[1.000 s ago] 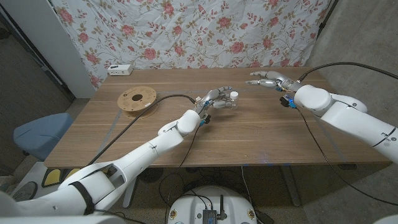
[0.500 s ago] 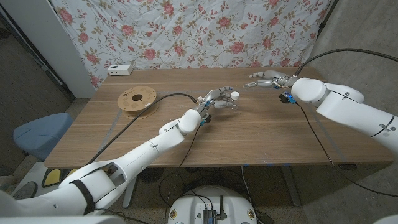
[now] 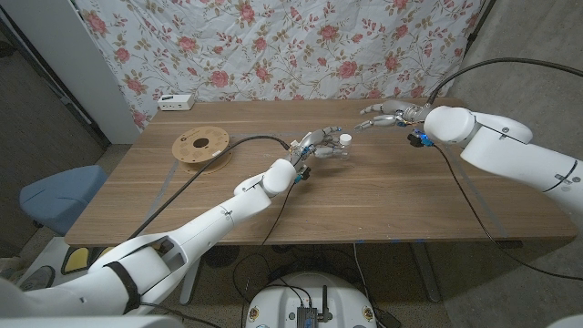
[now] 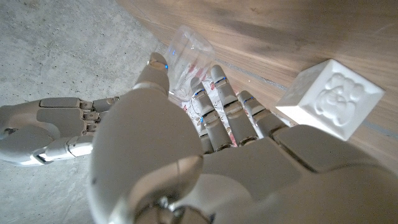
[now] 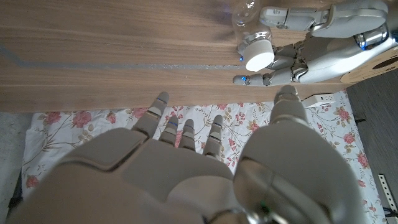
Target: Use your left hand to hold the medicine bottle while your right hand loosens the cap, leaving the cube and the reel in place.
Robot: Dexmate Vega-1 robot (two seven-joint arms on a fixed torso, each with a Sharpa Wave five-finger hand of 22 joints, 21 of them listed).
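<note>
Fingers (image 4: 221, 93) of the left hand (image 3: 314, 144) grip the bottle (image 3: 335, 146); right hand (image 3: 384, 116), spread and empty, should settle squarely over the cap (image 5: 259, 55).

A white cloth printed with pink roses (image 3: 273, 46) hangs as a backdrop behind the brown wooden surface (image 3: 383, 196). A pale blue-grey wall panel (image 3: 77, 64) stands at the left, with a blue upholstered seat (image 3: 55, 196) beside the surface. Grey concrete wall stands to the right.
</note>
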